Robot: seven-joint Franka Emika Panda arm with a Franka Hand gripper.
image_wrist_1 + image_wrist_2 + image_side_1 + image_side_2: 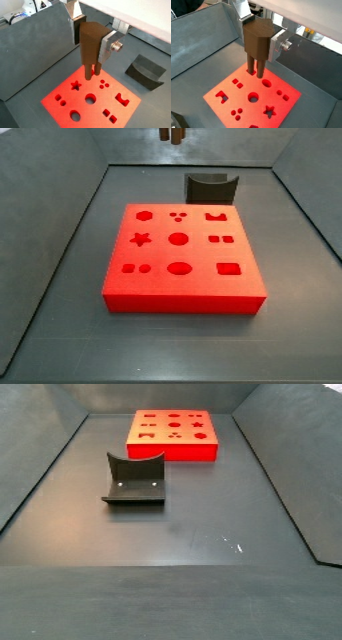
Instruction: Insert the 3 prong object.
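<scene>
The gripper (264, 42) was clamped on the 3 prong object (256, 47), its silver fingers (280, 44) pressed to the brown piece's sides in both wrist views, the piece hanging upright with its long axis vertical and its prongs pointing down at the red block (254, 97). In a side view only the prong tips (171, 134) showed at the top edge of the frame, well above the block and beyond its far edge, near the fixture (210, 186). I judged the three-hole row (138, 269), at the block's top middle in that view, the likely socket, so the piece would have to travel toward the near side before descending.
</scene>
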